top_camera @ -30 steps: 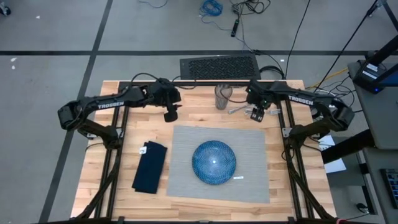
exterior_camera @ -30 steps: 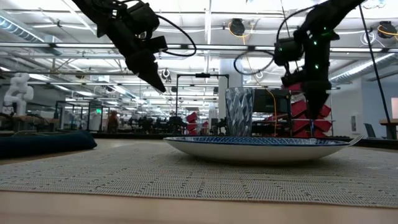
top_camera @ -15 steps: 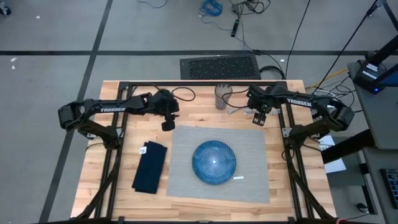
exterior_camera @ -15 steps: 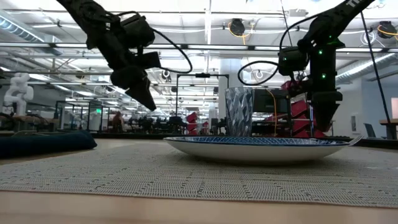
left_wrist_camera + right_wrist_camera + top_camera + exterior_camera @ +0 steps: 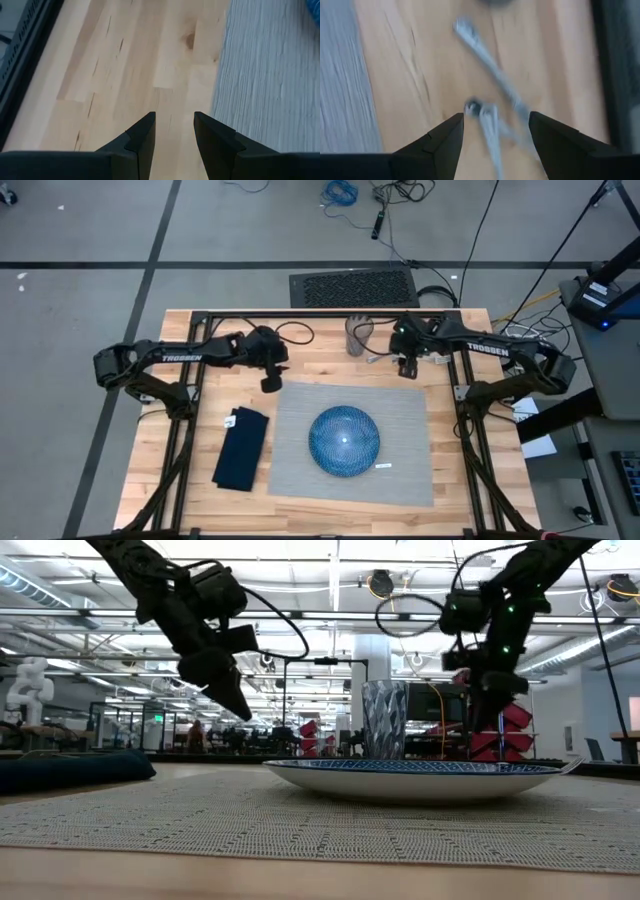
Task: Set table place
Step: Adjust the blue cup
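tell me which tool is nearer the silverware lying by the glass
Right. The right tool hangs open directly over the silverware on the bare wood behind the placemat. The left tool is off past the placemat's other back corner, beyond the glass.

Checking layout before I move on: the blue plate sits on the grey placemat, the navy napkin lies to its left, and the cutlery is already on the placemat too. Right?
Not quite. The cutlery is not on the placemat; it lies on the bare table beyond the placemat's far edge, below the open right gripper, as the right wrist view shows. The plate on the placemat and the napkin are as you said.
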You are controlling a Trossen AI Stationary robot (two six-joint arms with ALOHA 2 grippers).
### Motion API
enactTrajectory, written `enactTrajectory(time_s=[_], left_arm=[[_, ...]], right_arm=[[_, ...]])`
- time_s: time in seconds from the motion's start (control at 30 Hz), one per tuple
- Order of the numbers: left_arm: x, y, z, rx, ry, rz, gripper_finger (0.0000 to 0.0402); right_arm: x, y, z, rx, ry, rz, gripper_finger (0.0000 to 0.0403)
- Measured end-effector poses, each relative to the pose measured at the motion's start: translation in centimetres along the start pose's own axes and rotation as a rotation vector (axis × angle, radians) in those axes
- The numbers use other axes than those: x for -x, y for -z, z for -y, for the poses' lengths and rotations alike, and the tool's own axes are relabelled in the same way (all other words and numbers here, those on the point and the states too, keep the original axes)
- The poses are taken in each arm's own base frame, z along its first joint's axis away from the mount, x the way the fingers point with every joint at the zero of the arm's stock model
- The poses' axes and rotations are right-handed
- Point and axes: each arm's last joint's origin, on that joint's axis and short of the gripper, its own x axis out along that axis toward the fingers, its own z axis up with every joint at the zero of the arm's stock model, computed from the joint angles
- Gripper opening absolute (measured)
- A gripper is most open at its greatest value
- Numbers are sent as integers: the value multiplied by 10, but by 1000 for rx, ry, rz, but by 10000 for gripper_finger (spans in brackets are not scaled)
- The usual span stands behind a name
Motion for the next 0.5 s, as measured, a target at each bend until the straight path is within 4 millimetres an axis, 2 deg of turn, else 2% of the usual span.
enactTrajectory(time_s=[0.13,0.3,0.4,0.5], left_arm=[[0,-5,5,-14,6,34,121],[-1,-11,12,-39,18,79,121],[-1,-14,16,-52,24,102,121],[0,-16,19,-62,30,116,121]], right_arm=[[17,-23,2,88,41,106,215],[54,-50,12,136,85,210,215],[75,-62,15,165,103,262,215],[87,-71,16,199,64,328,215]])
